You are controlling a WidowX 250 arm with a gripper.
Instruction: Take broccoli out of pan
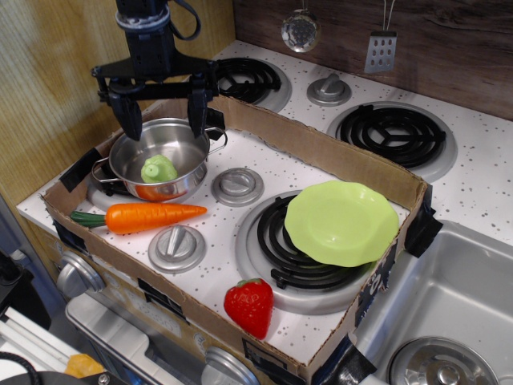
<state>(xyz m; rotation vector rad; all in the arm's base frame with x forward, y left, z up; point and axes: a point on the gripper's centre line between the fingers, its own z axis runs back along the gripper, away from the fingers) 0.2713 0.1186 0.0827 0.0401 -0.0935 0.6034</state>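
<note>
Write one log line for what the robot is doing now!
gripper: open, above pan | broccoli: in pan, not gripped | carrot: in front of pan | step: grasp not yet done

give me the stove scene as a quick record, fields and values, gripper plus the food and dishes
gripper: above the pan, jaws spread wide, holding nothing
broccoli: inside the pan, on its floor, not gripped
pan: steel, at the back-left corner of the cardboard tray
carrot: lying on its side in front of the pan
strawberry: near the tray's front edge
green plate: resting tilted on the front right burner
cardboard tray: set over the stove's front half
task status: broccoli not yet removed
</note>
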